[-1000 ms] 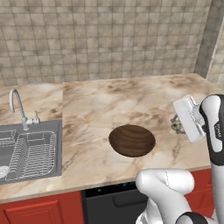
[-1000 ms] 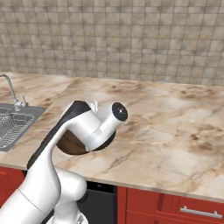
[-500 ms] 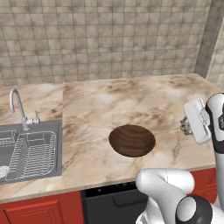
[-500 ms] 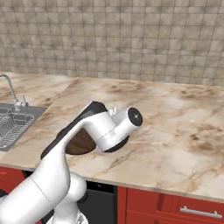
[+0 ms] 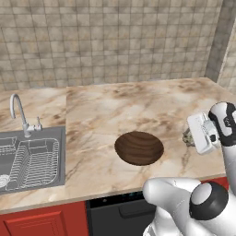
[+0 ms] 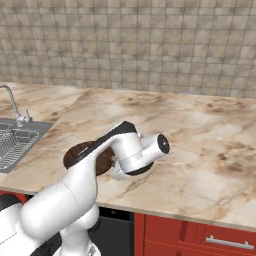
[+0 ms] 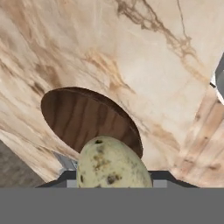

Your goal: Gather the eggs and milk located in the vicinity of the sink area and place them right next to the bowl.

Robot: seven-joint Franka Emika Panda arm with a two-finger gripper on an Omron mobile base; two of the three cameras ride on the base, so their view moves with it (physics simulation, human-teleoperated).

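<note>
The jaws are closed on the egg (image 7: 113, 162), held above the surface (image 5: 101, 110) to the right of the bowl (image 5: 138, 147). From the hand view the bowl lies just ahead of the egg, so the coming set-down probably needs mostly a descent beside its rim.

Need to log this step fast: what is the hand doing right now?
Hand: closed on the egg, carried above the counter beside the bowl.
</note>
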